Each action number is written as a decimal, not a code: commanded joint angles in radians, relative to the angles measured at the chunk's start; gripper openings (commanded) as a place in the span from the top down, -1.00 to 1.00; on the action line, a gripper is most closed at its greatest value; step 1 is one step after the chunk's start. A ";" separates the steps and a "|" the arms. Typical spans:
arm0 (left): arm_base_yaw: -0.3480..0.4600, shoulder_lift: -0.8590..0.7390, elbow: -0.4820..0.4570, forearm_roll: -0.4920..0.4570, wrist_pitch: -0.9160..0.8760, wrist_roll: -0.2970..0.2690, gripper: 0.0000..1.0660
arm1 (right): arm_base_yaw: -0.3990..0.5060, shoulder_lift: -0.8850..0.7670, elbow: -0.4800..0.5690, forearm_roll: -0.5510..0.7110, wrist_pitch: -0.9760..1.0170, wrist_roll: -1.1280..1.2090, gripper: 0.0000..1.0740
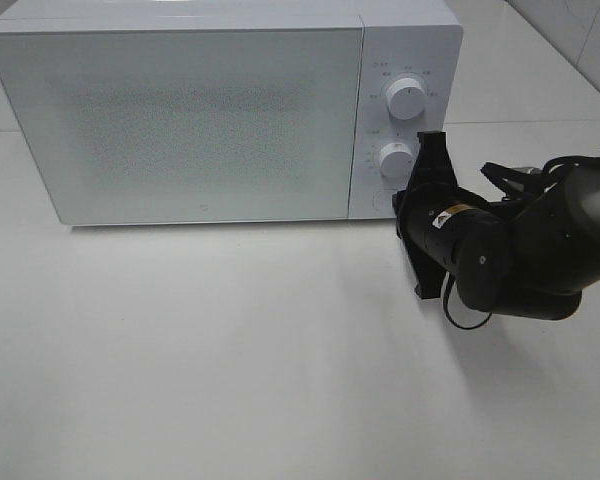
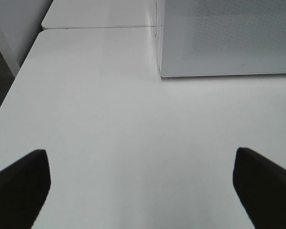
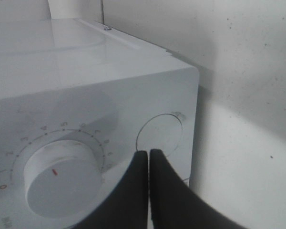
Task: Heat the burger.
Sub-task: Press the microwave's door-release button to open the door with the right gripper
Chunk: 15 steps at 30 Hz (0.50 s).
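Door-button step, by my reading: right claw [image 3: 148,153], shut and empty, points at the round flush button [image 3: 159,133] on the right of the closed white box microwave [image 1: 180,120]; left claw [image 2: 140,160] is wide open and empty over the white counter [image 1: 230,350]; burger unseen, perhaps inside; next, a straight push.

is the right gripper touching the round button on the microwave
Cannot tell. In the right wrist view the right gripper, jaws shut, overlaps the edge of the round button; neither contact nor gap shows plainly.
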State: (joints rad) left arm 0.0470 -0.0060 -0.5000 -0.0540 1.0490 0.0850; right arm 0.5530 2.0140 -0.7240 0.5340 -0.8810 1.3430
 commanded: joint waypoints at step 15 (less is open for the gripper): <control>0.004 -0.016 0.003 -0.002 -0.010 -0.004 -0.81 | -0.039 0.097 -0.131 -0.019 0.036 0.017 1.00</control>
State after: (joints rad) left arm 0.0470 -0.0060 -0.5000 -0.0540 1.0490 0.0850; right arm 0.5230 2.1110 -0.8420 0.5260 -0.8360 1.3590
